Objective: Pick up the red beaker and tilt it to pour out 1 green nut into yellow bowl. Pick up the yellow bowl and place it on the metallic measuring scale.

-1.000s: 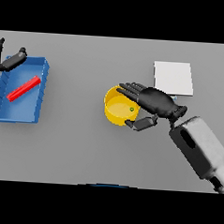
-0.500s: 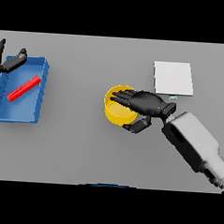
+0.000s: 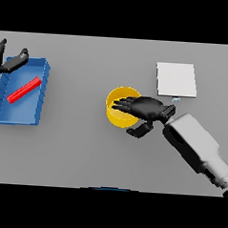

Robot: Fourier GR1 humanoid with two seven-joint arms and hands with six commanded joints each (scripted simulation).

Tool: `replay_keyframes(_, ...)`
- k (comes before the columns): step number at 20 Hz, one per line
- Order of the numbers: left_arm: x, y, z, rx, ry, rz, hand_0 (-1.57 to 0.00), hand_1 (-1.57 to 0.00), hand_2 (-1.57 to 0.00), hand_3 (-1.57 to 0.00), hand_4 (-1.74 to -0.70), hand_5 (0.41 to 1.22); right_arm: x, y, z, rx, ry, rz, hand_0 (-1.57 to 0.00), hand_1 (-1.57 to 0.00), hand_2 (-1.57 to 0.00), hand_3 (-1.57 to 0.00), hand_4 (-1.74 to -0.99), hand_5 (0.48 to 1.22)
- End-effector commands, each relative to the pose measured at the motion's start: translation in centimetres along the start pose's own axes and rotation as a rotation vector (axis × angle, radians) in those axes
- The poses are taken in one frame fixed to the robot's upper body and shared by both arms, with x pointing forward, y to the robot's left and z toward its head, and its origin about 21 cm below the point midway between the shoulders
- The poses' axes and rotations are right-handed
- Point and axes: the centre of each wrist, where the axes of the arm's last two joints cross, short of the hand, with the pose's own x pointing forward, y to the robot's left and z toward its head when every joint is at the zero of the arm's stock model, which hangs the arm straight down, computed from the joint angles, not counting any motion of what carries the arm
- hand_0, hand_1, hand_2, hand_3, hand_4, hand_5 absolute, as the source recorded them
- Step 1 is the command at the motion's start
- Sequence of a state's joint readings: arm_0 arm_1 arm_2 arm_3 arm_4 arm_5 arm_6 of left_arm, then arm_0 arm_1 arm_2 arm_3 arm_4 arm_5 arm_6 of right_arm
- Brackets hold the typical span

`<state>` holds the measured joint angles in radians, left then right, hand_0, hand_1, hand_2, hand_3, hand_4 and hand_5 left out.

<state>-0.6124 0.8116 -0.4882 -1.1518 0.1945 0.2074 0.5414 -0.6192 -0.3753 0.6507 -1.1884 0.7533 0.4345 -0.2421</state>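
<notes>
Right hand [image 3: 147, 110] sits over the yellow bowl [image 3: 117, 115], fingers [image 3: 123, 105] stretched fairly straight across the bowl's opening, pointing toward the view's left. Thumb curls down outside the bowl's near-right rim. Looks like the start of a grip on the rim, fingers over or inside and thumb outside, but cannot tell if it actually pinches; fingers read as loosely extended, not clenched. White and grey forearm runs off to the lower right.

Yellow bowl: round, low, upright on the grey counter [image 3: 75, 152] near the middle, its right half hidden under the hand. Cannot tell what is inside.

Scale [image 3: 176, 79]: flat pale square plate, upper right on the counter, near the bowl but apart from it, just beyond the wrist.

Blue tray [image 3: 42, 90] at far left on the counter. A red beaker [image 3: 24, 90] lies inside it on its side, slanted, looking like a red bar.

Left hand [image 3: 14, 61] at the left edge, over the tray's far-left corner, fingers spread and relaxed, holding nothing.
</notes>
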Motion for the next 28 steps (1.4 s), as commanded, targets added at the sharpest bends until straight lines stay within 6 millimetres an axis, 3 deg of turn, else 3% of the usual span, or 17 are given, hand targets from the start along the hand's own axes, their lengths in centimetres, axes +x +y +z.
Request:
replay_keyframes(1, -0.2, 0.2, 0.1, 0.005, -0.003, 0.001, 0.00, 0.00, 0.00, 0.00, -0.79, 0.728, 0.0, 0.0, 0.0, 0.006, -0.006, -0.001, 0.00, 0.00, 0.00, -0.02, -1.286, 0.710)
replay_keyframes(4, -0.2, 0.4, 0.3, 0.003, -0.016, -0.010, 0.00, 0.00, 0.00, 0.00, -0.79, 0.730, -0.1, 0.2, -0.7, -0.011, -0.012, -0.008, 0.00, 0.00, -0.03, -0.06, -1.293, 0.738)
replay_keyframes(7, 0.0, 0.2, 0.6, 0.001, -0.009, 0.001, 0.00, 0.00, 0.00, 0.00, -0.80, 0.730, -0.1, 0.1, -0.8, -0.006, -0.011, -0.026, -0.07, -0.07, -0.14, -0.18, -1.365, 0.838)
replay_keyframes(10, -0.1, 0.1, 0.5, 0.009, -0.010, -0.002, 0.00, 0.00, 0.00, 0.00, -0.79, 0.729, 0.2, -0.2, -0.9, 0.009, -0.010, -0.002, -0.47, -0.38, -0.38, -0.42, -1.479, 0.999)
replay_keyframes(12, 0.0, 0.4, 0.5, 0.010, -0.006, -0.006, 0.00, 0.00, 0.00, 0.00, -0.79, 0.732, 0.1, -0.1, -0.9, 0.018, -0.006, 0.001, -0.78, -0.65, -0.59, -0.83, -1.469, 1.079)
replay_keyframes(13, 0.0, 0.3, 0.6, 0.011, -0.008, -0.002, 0.00, 0.00, 0.00, 0.00, -0.79, 0.733, 0.1, 0.1, -0.9, 0.015, -0.006, -0.002, -0.94, -0.81, -0.79, -0.98, -1.521, 1.108)
replay_keyframes(15, 0.1, 0.4, 0.3, 0.007, -0.009, -0.002, 0.00, 0.00, 0.00, 0.00, -0.79, 0.736, 0.0, -0.1, -0.5, 0.021, -0.017, -0.011, -1.17, -1.08, -1.07, -1.03, -1.594, 1.148)
replay_keyframes(17, -0.1, 0.3, 0.6, 0.007, -0.009, -0.005, 0.00, 0.00, 0.00, 0.00, -0.79, 0.734, -0.2, -0.1, -0.2, 0.024, -0.029, -0.012, -1.31, -1.26, -1.25, -1.09, -1.642, 1.175)
replay_keyframes(21, 0.1, 0.2, 0.4, 0.005, -0.019, -0.001, 0.00, 0.00, 0.00, 0.00, -0.79, 0.725, 0.1, -0.9, 0.0, 0.014, 0.020, 0.007, -1.46, -1.44, -1.44, -1.21, -1.692, 1.202)
replay_keyframes(24, 0.1, 0.3, 0.4, 0.003, -0.019, -0.003, 0.00, 0.00, 0.00, 0.00, -0.78, 0.727, 0.2, -2.4, 1.4, -0.001, 0.002, -0.007, -1.52, -1.51, -1.50, -1.35, -1.711, 1.211)
replay_keyframes(28, -0.3, 0.7, 0.4, 0.014, -0.020, -0.006, 0.00, 0.00, 0.00, 0.00, -0.79, 0.733, 0.4, -4.3, 2.7, -0.023, 0.028, 0.009, -1.55, -1.54, -1.54, -1.33, -1.721, 1.217)
